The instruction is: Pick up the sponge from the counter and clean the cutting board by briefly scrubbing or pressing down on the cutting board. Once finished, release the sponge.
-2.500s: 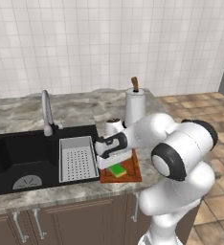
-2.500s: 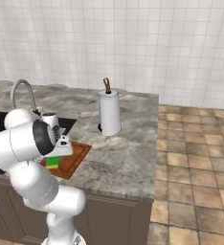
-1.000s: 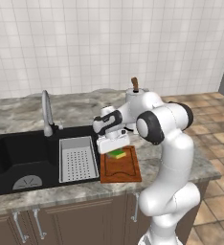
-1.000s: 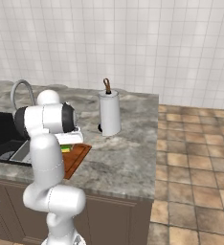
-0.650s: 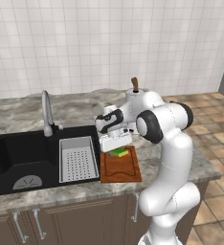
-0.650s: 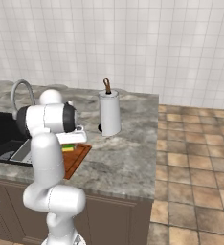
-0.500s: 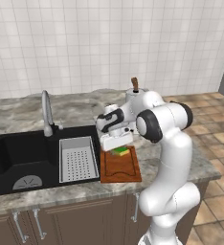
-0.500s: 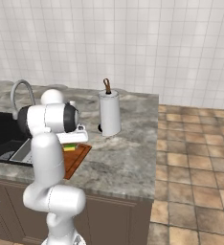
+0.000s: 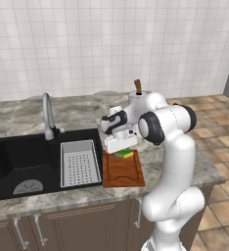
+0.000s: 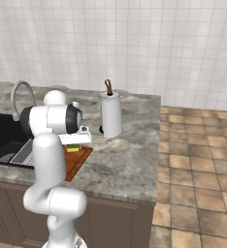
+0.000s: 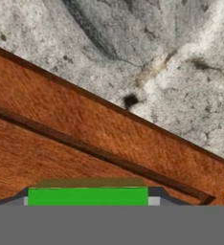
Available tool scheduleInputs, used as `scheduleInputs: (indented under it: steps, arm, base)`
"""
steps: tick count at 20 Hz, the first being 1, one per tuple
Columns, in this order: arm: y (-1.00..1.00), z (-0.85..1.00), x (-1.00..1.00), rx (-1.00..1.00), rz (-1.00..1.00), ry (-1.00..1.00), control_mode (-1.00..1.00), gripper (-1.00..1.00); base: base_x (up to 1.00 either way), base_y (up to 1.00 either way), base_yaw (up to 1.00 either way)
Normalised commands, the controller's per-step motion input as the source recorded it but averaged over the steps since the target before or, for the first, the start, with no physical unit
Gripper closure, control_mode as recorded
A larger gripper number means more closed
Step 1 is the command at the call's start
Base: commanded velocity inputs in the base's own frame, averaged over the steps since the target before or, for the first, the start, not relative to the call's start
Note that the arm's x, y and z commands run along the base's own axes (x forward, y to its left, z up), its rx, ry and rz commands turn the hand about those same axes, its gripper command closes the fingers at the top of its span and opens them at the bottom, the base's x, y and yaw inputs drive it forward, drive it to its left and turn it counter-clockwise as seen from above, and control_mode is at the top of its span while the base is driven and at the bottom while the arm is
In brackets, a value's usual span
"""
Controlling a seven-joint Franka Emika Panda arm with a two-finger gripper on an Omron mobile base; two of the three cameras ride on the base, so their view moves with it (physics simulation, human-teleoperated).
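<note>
Claw Pinching Sponge Over Board

Claw [image 9: 123,150] gripping the sponge [image 9: 124,154] between its tips — resting on the far end of the cutting board [image 9: 122,171]. Board lying on the bench [image 9: 87,110], just beside the sink tray [image 9: 80,163] — paper towel roll [image 10: 111,115] standing near.

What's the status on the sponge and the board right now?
Hand shut on the sponge. Sponge down at the far end of the cutting board, by the counter. Nothing in the way.

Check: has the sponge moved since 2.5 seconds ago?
Yes. The sponge went from the cutting board's near end to its far end, toward the wall.
</note>
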Motion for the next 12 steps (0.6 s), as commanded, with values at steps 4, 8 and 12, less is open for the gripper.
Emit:
scheduleInputs:
  steps: [4,8,12]
  arm:
    - [-0.04,-0.49,-0.16,0.0,-0.02,0.0,-1.0,1.0]
    - [0.0,-0.5,-0.44,0.0,-0.03,0.0,-1.0,1.0]
    - [0.0,-0.48,-0.62,0.0,-0.04,0.0,-1.0,1.0]
  base:
    - [0.0,0.0,0.0]
    - [0.0,0.0,0.0]
    - [0.0,0.0,0.0]
